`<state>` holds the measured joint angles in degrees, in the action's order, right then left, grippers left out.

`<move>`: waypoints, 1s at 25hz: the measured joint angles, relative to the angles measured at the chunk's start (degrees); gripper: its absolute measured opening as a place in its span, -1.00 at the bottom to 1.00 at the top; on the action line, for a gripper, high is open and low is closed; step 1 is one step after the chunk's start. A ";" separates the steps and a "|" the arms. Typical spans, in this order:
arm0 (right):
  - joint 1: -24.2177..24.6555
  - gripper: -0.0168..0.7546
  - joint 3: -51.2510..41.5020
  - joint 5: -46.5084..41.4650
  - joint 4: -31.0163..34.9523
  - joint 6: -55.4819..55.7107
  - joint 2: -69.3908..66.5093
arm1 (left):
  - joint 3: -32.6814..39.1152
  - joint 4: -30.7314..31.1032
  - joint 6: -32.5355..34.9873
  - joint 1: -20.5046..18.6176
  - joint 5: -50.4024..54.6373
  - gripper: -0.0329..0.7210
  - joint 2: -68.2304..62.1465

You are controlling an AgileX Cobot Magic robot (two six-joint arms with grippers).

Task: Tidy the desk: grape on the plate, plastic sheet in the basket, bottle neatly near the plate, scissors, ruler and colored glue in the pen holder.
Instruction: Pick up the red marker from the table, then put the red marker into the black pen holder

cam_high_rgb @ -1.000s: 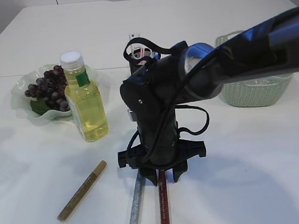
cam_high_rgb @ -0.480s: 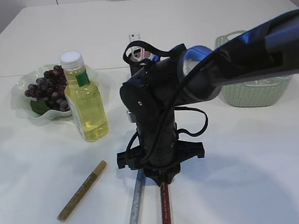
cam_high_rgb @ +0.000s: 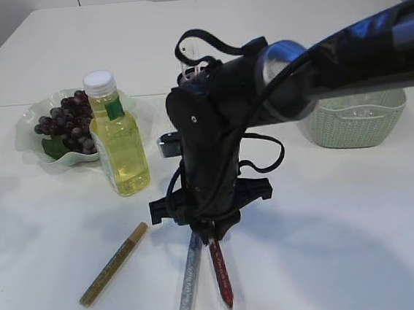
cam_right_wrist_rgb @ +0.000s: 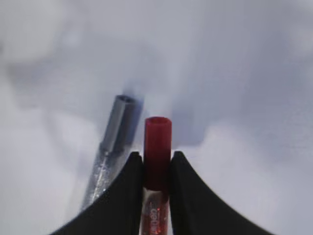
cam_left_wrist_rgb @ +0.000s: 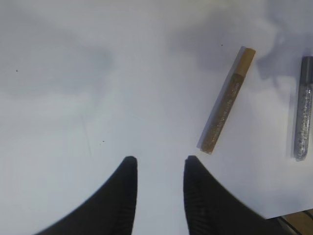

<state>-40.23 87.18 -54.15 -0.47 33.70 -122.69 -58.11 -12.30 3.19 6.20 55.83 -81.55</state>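
Three glue pens occupy the near part of the table [cam_high_rgb: 359, 213]: gold one [cam_high_rgb: 113, 264] at left, silver one [cam_high_rgb: 189, 280] in the middle, red one [cam_high_rgb: 220, 272] beside it. Right gripper [cam_high_rgb: 208, 232] pinches the red pen's cap end tight between its fingers [cam_right_wrist_rgb: 182, 196], tip angled down. Left gripper [cam_left_wrist_rgb: 157, 166] hangs slightly parted, holding nothing, near the gold pen. Farther left, the bottle [cam_high_rgb: 116, 136] stands by the grape plate [cam_high_rgb: 29, 132]; the basket [cam_high_rgb: 354, 119] sits far right.
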 joint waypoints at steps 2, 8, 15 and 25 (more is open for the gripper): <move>0.87 -0.61 0.00 0.72 1.36 -4.06 1.71 | 0.00 0.00 0.00 0.00 -0.09 -0.28 0.00; 7.65 -0.61 0.81 1.51 12.26 -23.37 5.15 | 0.00 0.00 0.00 0.00 -0.09 -0.28 0.00; 17.52 -0.61 5.48 2.12 29.62 -47.22 5.61 | 0.00 0.00 0.00 0.00 0.26 -0.28 0.00; 24.53 -0.61 9.76 18.97 61.43 -84.97 5.24 | 0.00 -0.44 0.00 0.00 2.35 -0.28 0.00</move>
<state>-15.70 96.94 -35.18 60.96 -51.26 -117.45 -58.11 -12.75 3.19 6.20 58.18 -81.55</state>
